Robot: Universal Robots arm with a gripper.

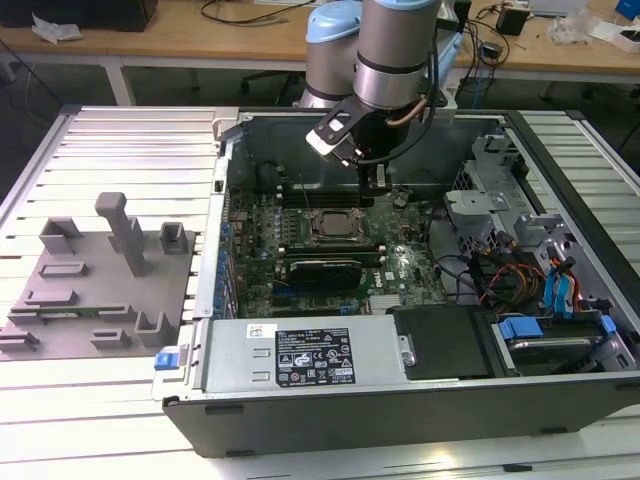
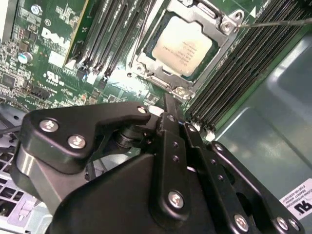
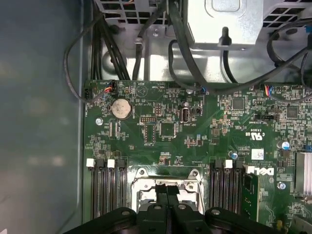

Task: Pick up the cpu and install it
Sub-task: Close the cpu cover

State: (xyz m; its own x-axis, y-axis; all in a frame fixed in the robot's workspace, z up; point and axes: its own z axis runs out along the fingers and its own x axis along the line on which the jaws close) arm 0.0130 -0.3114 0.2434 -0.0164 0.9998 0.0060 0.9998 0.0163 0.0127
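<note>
The end effector (image 2: 167,101) is hovering with its fingers closed together on nothing, and the cpu (image 2: 183,48) is sitting inside the socket frame (image 2: 226,24) just ahead of its tip. I am judging that slow, level motion is needed here, clear of that frame.

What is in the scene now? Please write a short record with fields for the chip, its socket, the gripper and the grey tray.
cpu: small flat silvery square chip, lying inside the socket
socket: square metal frame on the green motherboard, around the chip
gripper: black, fingers shut together, holding nothing, tips at the socket
tray: grey plastic, with raised blocks, outside the open computer case, at the exterior view's left
</note>
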